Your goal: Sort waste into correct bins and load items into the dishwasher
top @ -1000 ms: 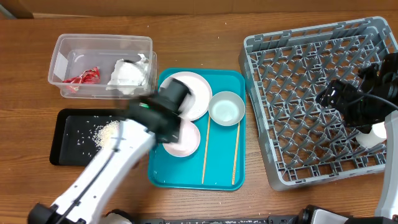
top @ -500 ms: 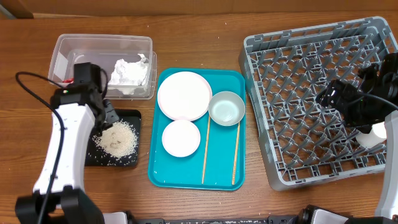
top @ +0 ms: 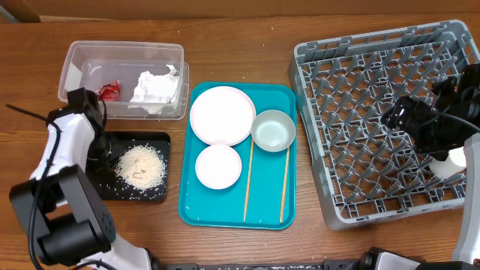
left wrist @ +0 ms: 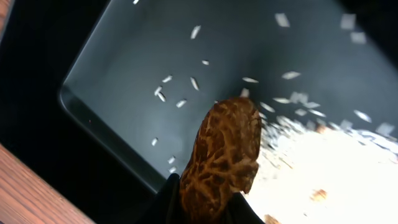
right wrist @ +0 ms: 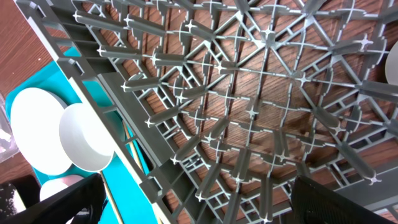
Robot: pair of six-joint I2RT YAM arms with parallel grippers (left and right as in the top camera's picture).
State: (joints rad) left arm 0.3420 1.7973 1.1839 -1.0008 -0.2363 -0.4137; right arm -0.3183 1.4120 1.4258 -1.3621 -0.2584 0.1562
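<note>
Pinches the small brown food lump [left wrist: 222,149] in the left gripper [left wrist: 202,206], clamped tight on it, over the black tray [left wrist: 124,56], next to the heap of rice [top: 141,165]. Holds the right gripper [right wrist: 199,205] spread wide, nothing in it, over the grey dish rack [right wrist: 249,93]. Farther, on the teal tray [top: 270,214]: pink bowl [top: 218,166], two chopsticks [top: 247,184], grey-white bowl [top: 273,130], plate [top: 222,115]. Farthest, in the clear tub [top: 124,51]: wrapper [top: 109,89], napkin [top: 156,88].

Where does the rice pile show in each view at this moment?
Overhead: the rice pile is at lower left, on the black tray.
Left wrist: the rice pile is at lower right, just right of the brown lump.
Right wrist: the rice pile is at the lower left edge.
Shared landmark: the black tray, seen in all three views.
</note>
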